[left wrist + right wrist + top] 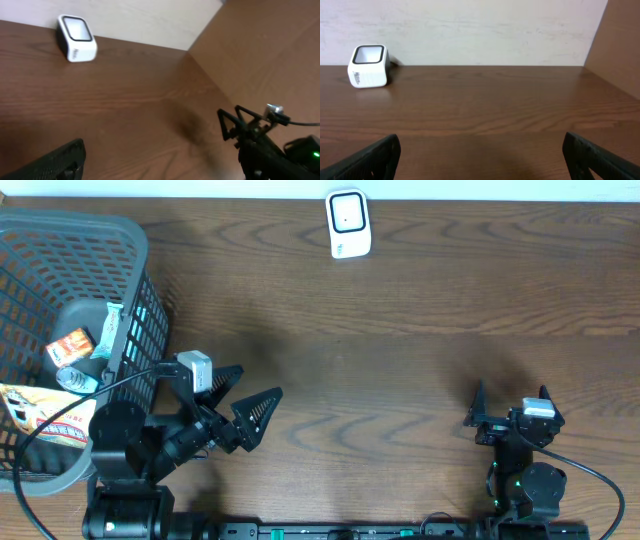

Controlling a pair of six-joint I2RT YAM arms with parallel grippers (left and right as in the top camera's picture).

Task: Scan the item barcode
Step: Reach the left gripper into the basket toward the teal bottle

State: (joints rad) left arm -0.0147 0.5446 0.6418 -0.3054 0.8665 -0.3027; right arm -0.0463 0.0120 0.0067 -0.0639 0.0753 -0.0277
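Left pincer (260,380) and right pincer (511,390) wide, empty. Left best lifts packet (72,345) from basket (70,222), barcode facing scanner (348,224).

basket (75,220) cut off at left edge, scanner (76,37) slightly blurred

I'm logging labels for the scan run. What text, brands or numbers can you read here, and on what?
No text is clear enough to quote.
White scanner: dark print on its front, too small to read.
Orange packet in the basket: lettering blurred.
Large packet beside it: red print, too small to read.
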